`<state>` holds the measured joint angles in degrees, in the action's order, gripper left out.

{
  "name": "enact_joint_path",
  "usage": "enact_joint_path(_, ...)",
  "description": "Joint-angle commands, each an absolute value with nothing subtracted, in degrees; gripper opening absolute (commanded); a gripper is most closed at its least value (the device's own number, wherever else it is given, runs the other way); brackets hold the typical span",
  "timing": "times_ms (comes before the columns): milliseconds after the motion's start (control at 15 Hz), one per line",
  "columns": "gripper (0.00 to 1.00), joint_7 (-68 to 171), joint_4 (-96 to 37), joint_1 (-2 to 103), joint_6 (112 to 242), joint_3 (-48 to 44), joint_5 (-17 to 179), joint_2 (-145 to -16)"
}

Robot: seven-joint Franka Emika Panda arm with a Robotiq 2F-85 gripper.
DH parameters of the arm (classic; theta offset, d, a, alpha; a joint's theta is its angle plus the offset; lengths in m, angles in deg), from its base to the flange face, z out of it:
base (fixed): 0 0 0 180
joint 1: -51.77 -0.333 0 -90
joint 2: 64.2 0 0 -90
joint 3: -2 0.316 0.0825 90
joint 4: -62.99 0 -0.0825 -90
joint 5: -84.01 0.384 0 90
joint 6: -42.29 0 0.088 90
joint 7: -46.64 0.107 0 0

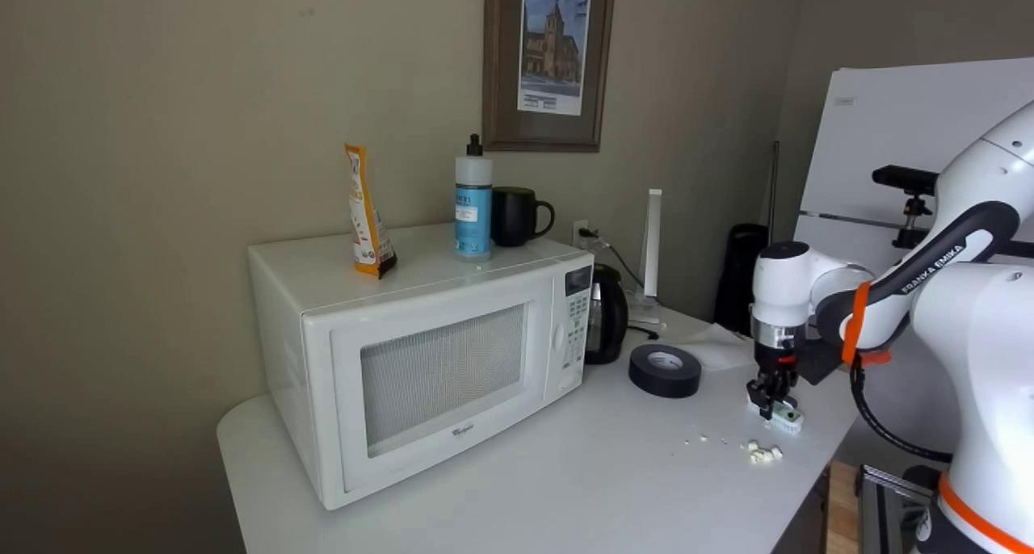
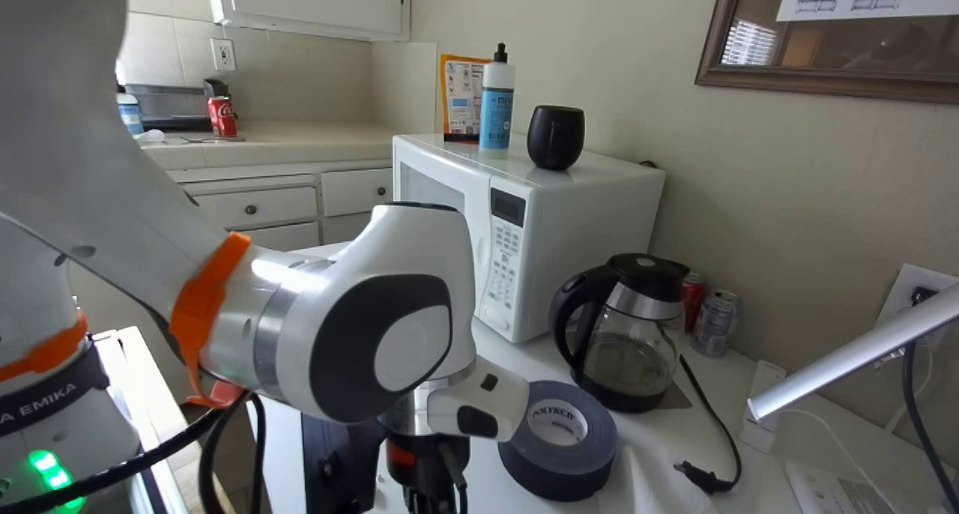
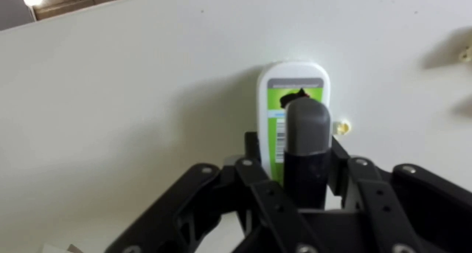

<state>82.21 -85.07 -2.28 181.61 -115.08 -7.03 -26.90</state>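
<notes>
A white oblong brush (image 3: 261, 109) with a green barcode label lies between the fingers of my gripper (image 3: 295, 146). Its dark handle (image 3: 308, 127), with a grey rounded end, rises over the label and covers part of it. One finger pad (image 3: 252, 144) stands against the brush's left side, the other by its right, so the jaws look shut on it. In an exterior view the gripper (image 1: 773, 400) points straight down and the brush (image 1: 787, 418) sticks out below it, at or just above the tabletop. The gripper's tips fall outside the frame in the remaining exterior view.
Pale crumbs (image 1: 761, 454) lie close to the brush. A dark tape roll (image 1: 665, 383), a white cloth or paper (image 1: 717, 349) and a glass kettle (image 2: 631, 349) are nearby. The microwave (image 1: 436, 392) carries a bottle (image 1: 473, 207), mug (image 1: 513, 219) and bag (image 1: 367, 223).
</notes>
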Motion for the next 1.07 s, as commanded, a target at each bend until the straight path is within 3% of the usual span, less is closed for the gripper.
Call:
enact_joint_path(0, 0.18, 80.12, -84.88, -1.37, 179.08, -115.85, -11.00, -16.22)
enact_joint_path(533, 0.18, 63.95, -89.04, 1.31, 178.05, -111.64, -4.33, -13.41)
enact_joint_path(1000, 0.18, 58.72, -88.63, -7.57, 173.69, -109.46, 3.29, -12.06)
